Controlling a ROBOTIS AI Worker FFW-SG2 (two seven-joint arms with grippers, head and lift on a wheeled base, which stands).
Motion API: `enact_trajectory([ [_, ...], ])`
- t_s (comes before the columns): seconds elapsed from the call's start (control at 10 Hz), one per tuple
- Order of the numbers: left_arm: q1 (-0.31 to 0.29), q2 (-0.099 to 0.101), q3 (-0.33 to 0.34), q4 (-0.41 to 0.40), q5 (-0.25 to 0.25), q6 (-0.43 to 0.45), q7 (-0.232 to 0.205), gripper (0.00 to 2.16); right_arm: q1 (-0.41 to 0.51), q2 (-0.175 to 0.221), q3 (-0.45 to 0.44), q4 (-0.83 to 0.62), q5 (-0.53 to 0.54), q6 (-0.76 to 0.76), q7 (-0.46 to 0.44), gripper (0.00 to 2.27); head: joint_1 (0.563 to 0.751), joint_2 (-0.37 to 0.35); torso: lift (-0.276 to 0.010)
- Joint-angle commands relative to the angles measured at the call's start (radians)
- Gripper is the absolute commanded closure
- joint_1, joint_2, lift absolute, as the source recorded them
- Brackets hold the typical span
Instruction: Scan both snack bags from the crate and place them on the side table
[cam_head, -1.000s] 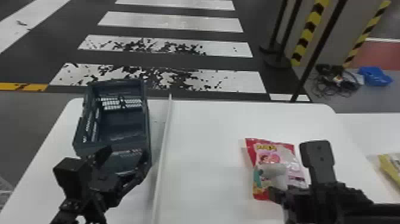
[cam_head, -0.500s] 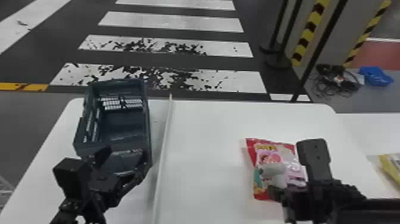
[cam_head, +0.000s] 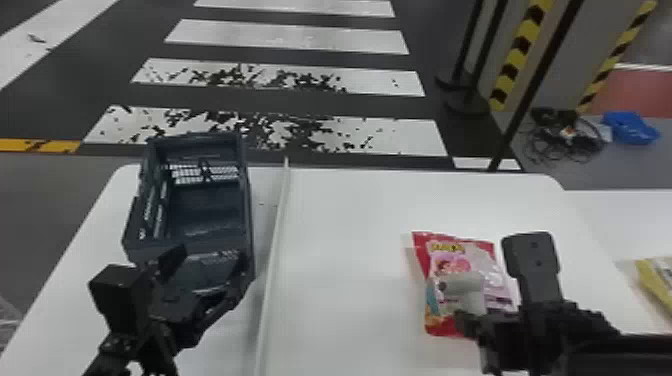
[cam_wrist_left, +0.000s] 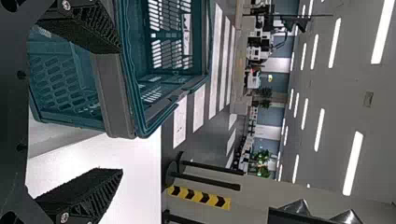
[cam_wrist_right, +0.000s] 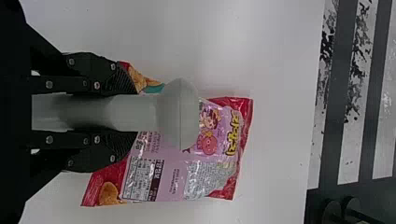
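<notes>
The right claw (cam_wrist_right: 126, 112) is closed on the grey scanner's handle, its head (cam_wrist_right: 180, 114) over the red-and-pink snack bag (cam_head: 450, 252). That bag lies flat on the counter (cam_head: 350, 260), printed panel up, probably so its code can be read. The left claw (cam_wrist_left: 120, 112) waits open at the near end of the crate (cam_head: 246, 200), at left. A yellow packet (cam_head: 657, 282) on the side counter (cam_head: 630, 220) at right is likely the other bag, so scanning this one seems the step in hand.

The snack bag (cam_wrist_right: 173, 179) bears yellow lettering (cam_wrist_right: 232, 134) and smaller dark print (cam_wrist_right: 144, 178), none of which can be read.
</notes>
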Motion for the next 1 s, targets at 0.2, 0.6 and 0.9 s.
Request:
enact_trajectory([
  [0.2, 0.002, 0.000, 0.000, 0.002, 0.000, 0.003, 0.000, 0.09, -0.013, 0.001, -0.102, -0.003, -0.048, -0.011, -0.002, 2.25, 0.695, -0.091, -0.095],
  [0.6, 0.005, 0.000, 0.001, 0.003, 0.002, 0.000, 0.000, 0.09, -0.033, -0.028, -0.253, 0.029, -0.146, -0.134, -0.032, 2.25, 0.695, -0.158, -0.095],
  [0.9, 0.006, 0.000, 0.001, 0.003, 0.002, 0.000, -0.002, 0.09, -0.045, -0.063, -0.342, 0.166, -0.196, -0.342, -0.058, 2.25, 0.695, -0.211, -0.095],
])
